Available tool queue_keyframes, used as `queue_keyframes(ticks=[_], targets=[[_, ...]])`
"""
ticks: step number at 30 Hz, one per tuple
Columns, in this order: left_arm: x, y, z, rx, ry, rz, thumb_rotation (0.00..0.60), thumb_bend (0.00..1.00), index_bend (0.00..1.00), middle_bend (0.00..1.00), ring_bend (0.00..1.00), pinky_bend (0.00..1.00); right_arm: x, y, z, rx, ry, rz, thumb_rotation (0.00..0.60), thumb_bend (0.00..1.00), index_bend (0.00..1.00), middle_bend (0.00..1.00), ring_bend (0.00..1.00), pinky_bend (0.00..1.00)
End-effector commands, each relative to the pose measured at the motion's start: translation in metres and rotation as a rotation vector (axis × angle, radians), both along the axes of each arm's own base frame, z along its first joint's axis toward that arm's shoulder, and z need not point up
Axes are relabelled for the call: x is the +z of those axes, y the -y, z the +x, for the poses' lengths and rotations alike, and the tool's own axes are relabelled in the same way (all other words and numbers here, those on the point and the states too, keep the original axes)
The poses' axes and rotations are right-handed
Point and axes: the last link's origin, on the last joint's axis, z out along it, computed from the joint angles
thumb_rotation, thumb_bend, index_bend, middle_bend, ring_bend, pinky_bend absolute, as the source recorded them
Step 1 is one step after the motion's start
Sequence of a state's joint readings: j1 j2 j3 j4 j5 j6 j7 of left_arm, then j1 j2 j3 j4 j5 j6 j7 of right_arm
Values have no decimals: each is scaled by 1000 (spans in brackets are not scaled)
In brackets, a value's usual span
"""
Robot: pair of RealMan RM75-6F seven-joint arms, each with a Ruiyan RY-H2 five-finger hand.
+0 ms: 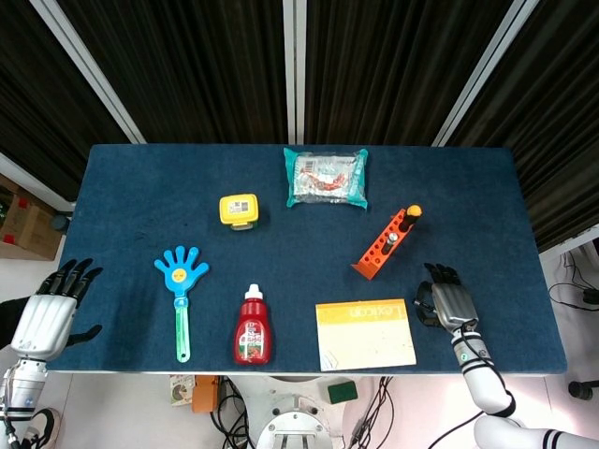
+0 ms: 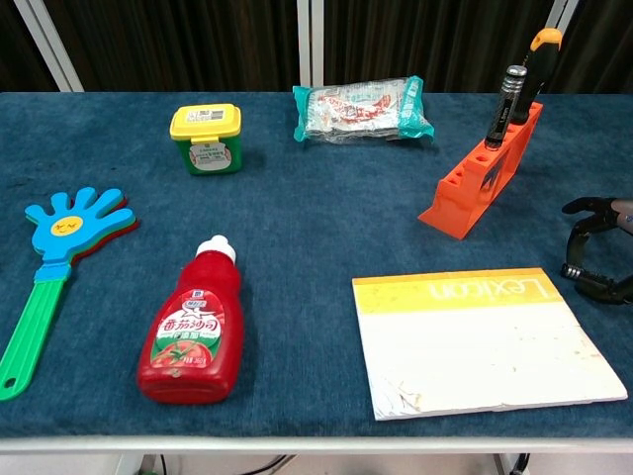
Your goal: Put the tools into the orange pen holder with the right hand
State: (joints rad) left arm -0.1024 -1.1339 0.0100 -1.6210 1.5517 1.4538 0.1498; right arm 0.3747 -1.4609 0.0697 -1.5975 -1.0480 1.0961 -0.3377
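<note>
Two tools stand in the orange pen holder [image 1: 381, 247], which sits on the blue table [image 1: 140, 187] between a white notebook [image 2: 485, 341] and a sealed snack pack [image 1: 326, 177]. My right hand [image 1: 448, 300] rests just beside the notebook, fingers curled apart around a small black tool. The orange-handled screwdriver [image 2: 534, 61] and black driver [image 2: 503, 105] look stiff, light and best gripped by the handle. Only the head view shows my left hand [image 1: 49, 313], spread off-table; the chest view shows both tools upright.

right hand [image 2: 599, 248] cut off by chest view's right edge, left hand [image 1: 42, 323] unseen there, tool tips hidden inside orange pen holder [image 2: 482, 171]
</note>
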Motion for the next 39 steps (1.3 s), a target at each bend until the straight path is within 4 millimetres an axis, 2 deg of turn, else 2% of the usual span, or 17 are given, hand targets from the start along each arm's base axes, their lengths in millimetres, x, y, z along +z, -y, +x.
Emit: queue_keyframes(ticks=[1,9,12,20,29,35,39], targets=[[0,0,0,0,0,-1,600,53,147,70,29,186,0,1,0,-3,5,-10,600,372,550,62,0,0],[0,0,0,1,0,0,600,55,147,70,29,186,6,0,2,-4,48,-26,600,385,598,73,0,0],[0,0,0,0,0,0,600,55,148,70,29,186,15,0,4,-8,100,-44,600,386,601,73,0,0],[0,0,-1,4,-2,0,600,54,147,70,29,186,59,10,-3,-43,285,-168,600,399,617,85,0,0],[-3,-2,-1,14,-12,-4,600,54,147,70,29,186,95,25,-8,-36,402,-263,600,402,636,94,0,0],[-5,-4,-1,21,-16,-8,600,54,147,70,29,186,123,43,2,13,559,-370,600,398,653,95,0,0],[-6,-5,-1,25,-17,-10,600,54,147,70,29,186,130,56,9,47,721,-394,600,392,671,93,0,0]])
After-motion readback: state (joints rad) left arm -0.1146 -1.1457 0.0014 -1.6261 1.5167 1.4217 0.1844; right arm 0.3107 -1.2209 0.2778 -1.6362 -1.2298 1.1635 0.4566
